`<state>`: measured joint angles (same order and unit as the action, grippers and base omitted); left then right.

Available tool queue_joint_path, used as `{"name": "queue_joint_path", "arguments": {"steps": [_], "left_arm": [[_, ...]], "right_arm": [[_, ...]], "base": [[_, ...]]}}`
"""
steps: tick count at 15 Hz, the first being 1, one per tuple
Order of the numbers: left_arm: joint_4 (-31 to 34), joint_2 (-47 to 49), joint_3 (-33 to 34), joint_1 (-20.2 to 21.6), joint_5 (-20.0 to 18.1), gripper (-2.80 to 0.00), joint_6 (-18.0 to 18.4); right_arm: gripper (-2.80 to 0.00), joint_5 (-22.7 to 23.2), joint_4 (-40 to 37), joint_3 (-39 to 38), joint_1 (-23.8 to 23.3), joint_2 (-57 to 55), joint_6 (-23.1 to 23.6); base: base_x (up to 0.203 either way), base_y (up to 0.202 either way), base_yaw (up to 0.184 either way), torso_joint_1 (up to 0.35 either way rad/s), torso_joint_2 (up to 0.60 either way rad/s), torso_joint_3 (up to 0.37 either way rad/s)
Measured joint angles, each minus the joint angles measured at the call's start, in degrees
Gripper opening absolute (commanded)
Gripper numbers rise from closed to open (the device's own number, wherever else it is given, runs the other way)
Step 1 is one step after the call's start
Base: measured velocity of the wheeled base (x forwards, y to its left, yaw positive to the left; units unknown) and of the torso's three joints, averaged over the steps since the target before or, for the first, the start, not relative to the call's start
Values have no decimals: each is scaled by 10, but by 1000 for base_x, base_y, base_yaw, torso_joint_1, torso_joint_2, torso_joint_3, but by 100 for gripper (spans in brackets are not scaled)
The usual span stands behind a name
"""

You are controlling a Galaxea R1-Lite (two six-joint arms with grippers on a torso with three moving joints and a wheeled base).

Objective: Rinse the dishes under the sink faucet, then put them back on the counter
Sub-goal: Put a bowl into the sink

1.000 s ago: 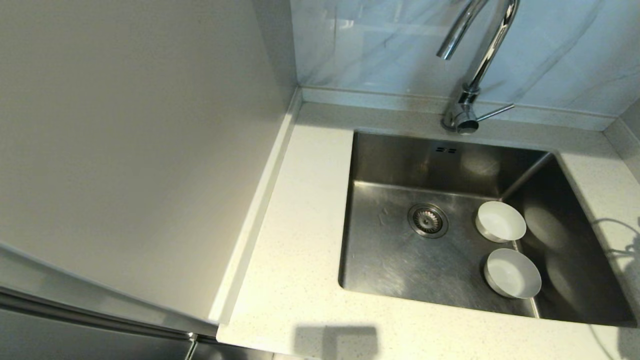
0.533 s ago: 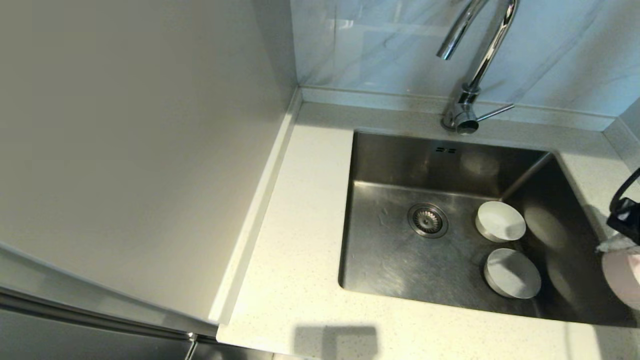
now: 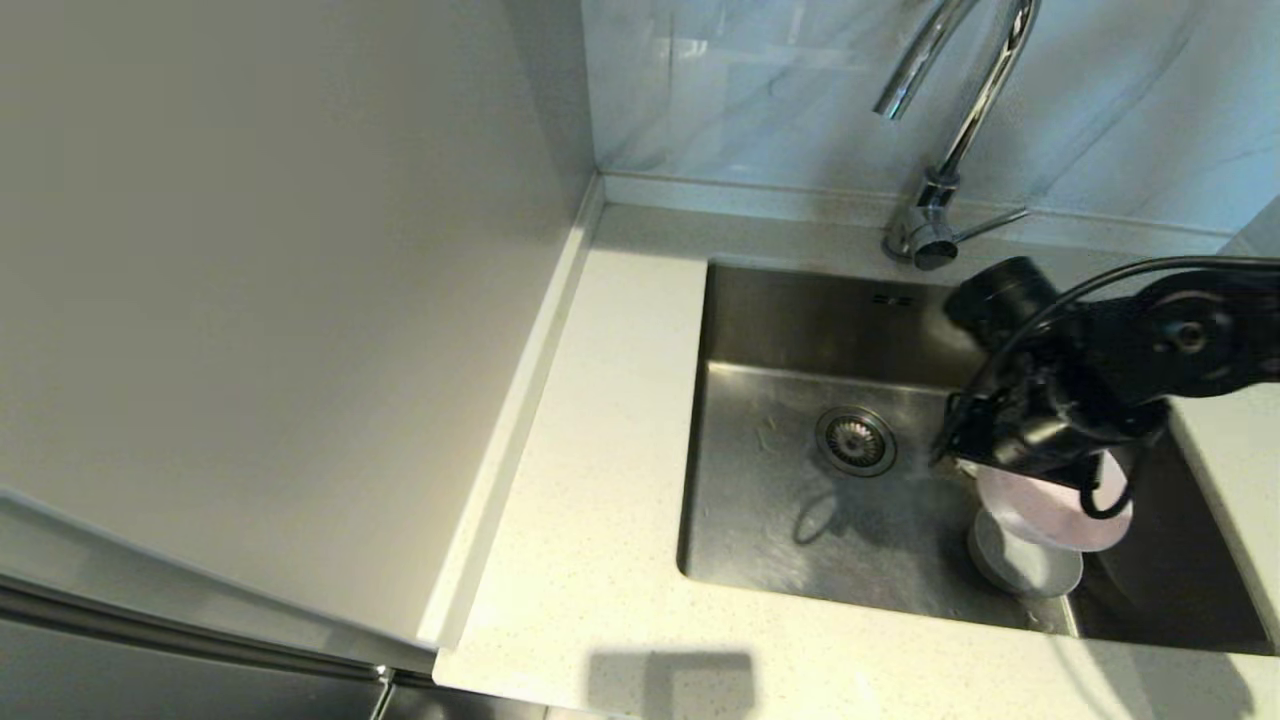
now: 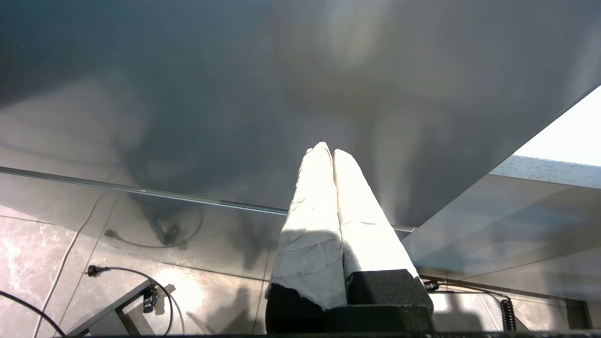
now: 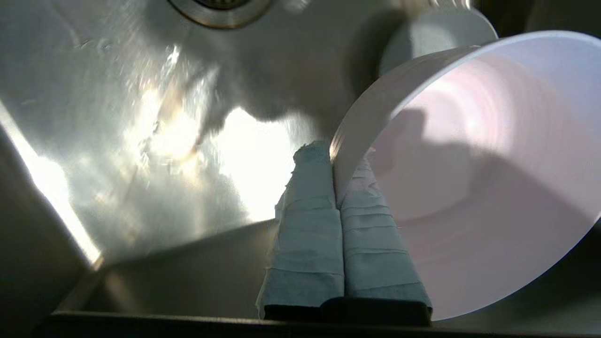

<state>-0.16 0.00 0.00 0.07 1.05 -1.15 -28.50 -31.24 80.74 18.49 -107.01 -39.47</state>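
My right arm (image 3: 1090,360) reaches in from the right over the sink (image 3: 770,530). Its gripper (image 5: 334,157) is shut on the rim of the pale pink bowl (image 3: 1055,510), which hangs tilted above the basin floor. One finger sits inside the pink bowl (image 5: 474,169), the other outside. Under it the pale grey-white bowl (image 3: 1015,570) rests on the sink bottom, partly covered. The white bowl is hidden behind the arm in the head view; another pale bowl (image 5: 436,33) shows in the right wrist view. The left gripper (image 4: 327,151) is shut and empty, parked low beside a cabinet front.
The chrome faucet (image 3: 955,120) curves over the back of the sink, its side lever (image 3: 990,225) pointing right, just behind the arm. The drain strainer (image 3: 856,440) lies left of the bowls. Speckled counter (image 3: 600,450) runs left and in front of the sink, a tall panel (image 3: 260,280) beside it.
The right arm has swung in from the right edge with the pink bowl, out over the sink. It now covers the white bowl. The two bowls in the sink have not moved.
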Motion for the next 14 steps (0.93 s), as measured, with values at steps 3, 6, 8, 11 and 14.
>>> {"name": "queue_joint_path", "arguments": {"steps": [3,6,8,11,14], "left_arm": [[0,0,0,0,0,-280,0],[0,0,0,0,0,-280,0],[0,0,0,0,0,-280,0],[0,0,0,0,-1,-280,0],[0,0,0,0,-1,-280,0]], "right_arm": [[-280,-63,43,39,40,-100,-1],[-280,-71,57,94,52,-182,1],[-280,-71,59,132,56,-227,2],[-280,-74,78,164,57,-276,2],[-280,-79,110,168,56,-304,2]], "base": [[0,0,0,0,0,0],[0,0,0,0,0,0],[0,0,0,0,0,0],[0,0,0,0,0,0],[0,0,0,0,0,0]]}}
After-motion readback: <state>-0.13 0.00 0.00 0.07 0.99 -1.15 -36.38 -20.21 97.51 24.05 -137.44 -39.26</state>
